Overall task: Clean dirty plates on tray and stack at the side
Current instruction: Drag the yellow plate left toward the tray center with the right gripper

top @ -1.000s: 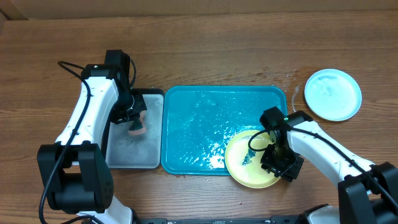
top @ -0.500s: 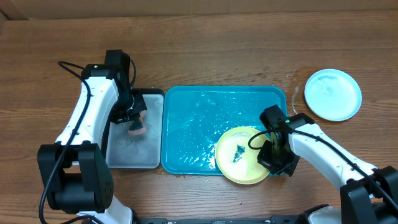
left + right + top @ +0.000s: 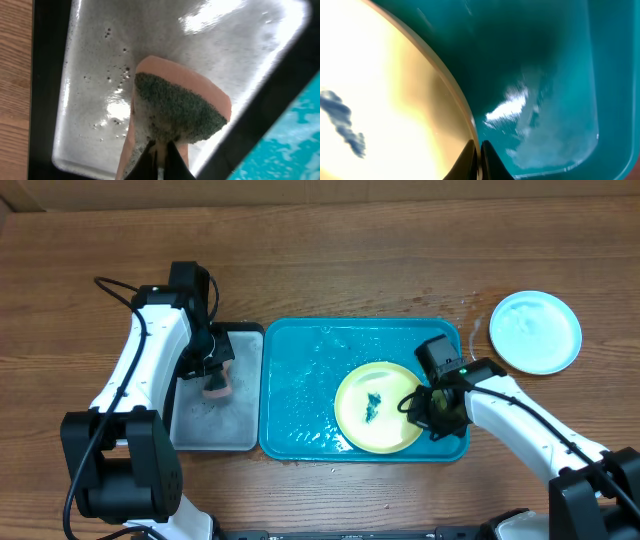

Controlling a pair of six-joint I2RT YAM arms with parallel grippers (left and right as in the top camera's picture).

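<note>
Closest in, the right tool point(image 3: 479, 159) is pinched on the right-hand rim of the yellow plate point(image 3: 378, 407), one finger on each face of the rim. The plate sits inside the teal tray point(image 3: 350, 323), in the near-right part, and it's got a dark smear point(image 3: 373, 401) in the middle, so it isn't clean. I'd call this the "hold it for scrubbing" step.

Over on the left, the left tool point(image 3: 160, 161) is clamped on the sponge point(image 3: 180, 107), scrubby green side showing, hanging over the grey soapy tray point(image 3: 210, 432) (can't tell if it's touching the suds or just above them).

Next move as I read it: the sponge has to cross the wall between the two trays, which sit right up against each other, and come down on that smear while the right tool keeps the plate pinned. The tray's left half is open water, so there's room to come in from that side.

Further out on the right, a pale plate point(image 3: 535, 331) lies on the tabletop point(image 3: 330, 250), clear of the tray, which looks like the stacking spot. The tray's right wall is between the two plates, so the yellow plate needs a lift, not a slide.
</note>
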